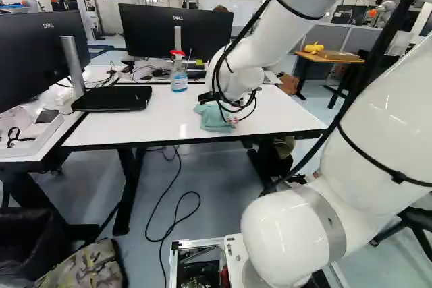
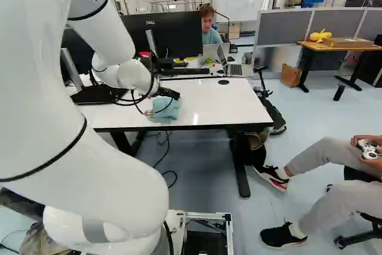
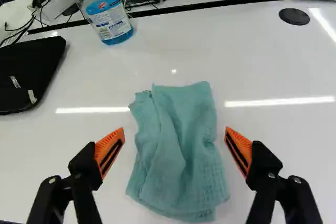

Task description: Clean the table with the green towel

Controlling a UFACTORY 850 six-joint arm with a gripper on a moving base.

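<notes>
In a bright workshop lined with partitions and desks, a glossy white tabletop is set out for cleaning. The blue-green cloth towel, loosely folded and creased, is bunched on it near the front edge. It is flanked by the black two-fingered gripper, whose orange pads are held wide apart, one on each side of the cloth, with nothing clamped between them. The gripper is carried by a jointed white arm reached out over the table.

Beyond the towel, a clear spray bottle of blue liquid with a red top is stood upright, and a flat black sleeve is seen to one side.

The job is judged to be at its opening stage: the gripper is lined up, but the towel is not yet gripped. Whether any part of the surface has been wiped cannot be told. The closing of the fingers on the cloth is left to be done, then the wiping itself, with the bottle and sleeve best avoided.
</notes>
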